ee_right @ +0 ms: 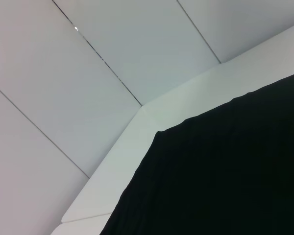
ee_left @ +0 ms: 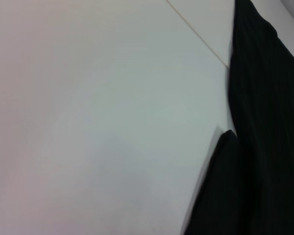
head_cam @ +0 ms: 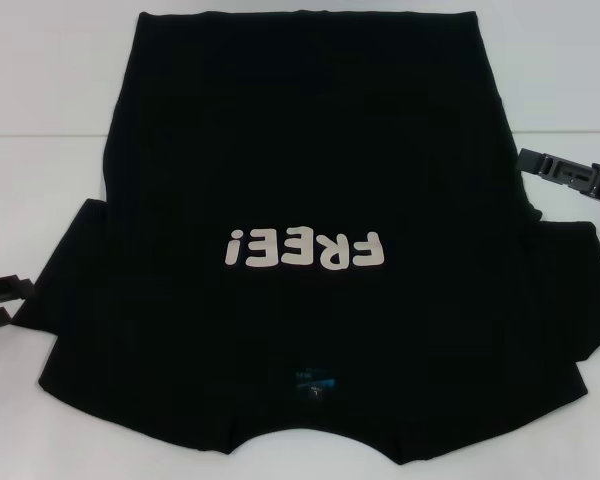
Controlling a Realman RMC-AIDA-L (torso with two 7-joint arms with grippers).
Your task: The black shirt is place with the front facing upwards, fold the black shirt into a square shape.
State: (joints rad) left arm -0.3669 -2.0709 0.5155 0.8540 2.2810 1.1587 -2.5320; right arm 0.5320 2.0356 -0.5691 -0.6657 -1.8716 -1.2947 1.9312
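Here, at nine o'clock in the head view, left gripper [head_cam: 0, 298] just beside the black shirt's [head_cam: 300, 180] near sleeve edge, low over the white table [head_cam: 40, 100]; jaws part open. In the left wrist view, only bare table [ee_left: 98, 122] and a dark strip of shirt [ee_left: 264, 127] along one side.

Centrally, black shirt spread flat, front up, filling most of the table: hem toward twelve o'clock, collar toward six o'clock. Cream letters "FREE!" [head_cam: 305, 249] upside down across the chest, slightly below centre. Small blue neck label [head_cam: 315, 384] nearer six o'clock, just above the collar curve. Sleeves fanned out toward eight and four o'clock.

At three o'clock, right gripper [head_cam: 570, 177] beside the shirt's side edge, above the right sleeve; jaws' state impossible to tell. In the right wrist view, shirt corner [ee_right: 225, 171] on the table edge [ee_right: 137, 142], pale panelled surface [ee_right: 63, 98] beyond.
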